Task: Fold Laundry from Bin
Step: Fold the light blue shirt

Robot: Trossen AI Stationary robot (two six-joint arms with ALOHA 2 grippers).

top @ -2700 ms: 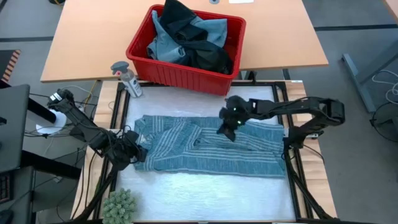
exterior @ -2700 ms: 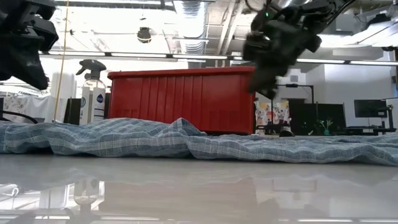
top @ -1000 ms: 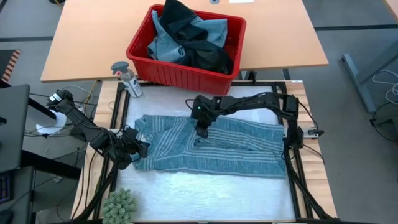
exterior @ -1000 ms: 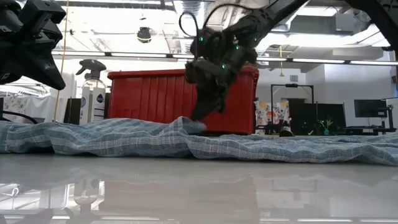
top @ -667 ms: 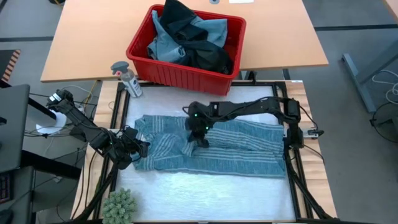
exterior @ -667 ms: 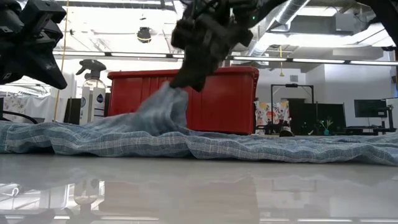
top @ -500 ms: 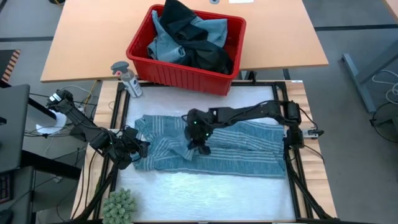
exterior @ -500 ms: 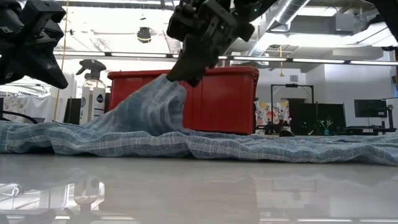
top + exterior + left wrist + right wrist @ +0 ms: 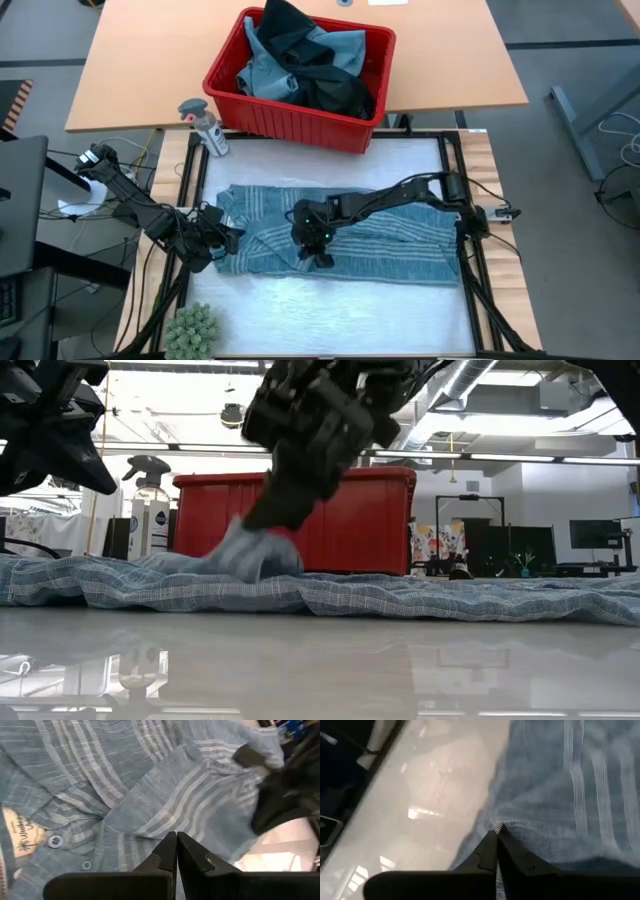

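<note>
Lying spread across the white desk (image 9: pixel 330 310), a striped shirt (image 9: pixel 400 245) fills the middle. The right hand (image 9: pixel 318 252) reaches low over its front edge, fingers pinched together on a fold of the cloth. The left hand (image 9: pixel 222 240) hovers clenched, holding nothing, at the shirt's left end. Behind, a red bin (image 9: pixel 285 110) holds more laundry (image 9: pixel 300 60) on a wooden desk.
</note>
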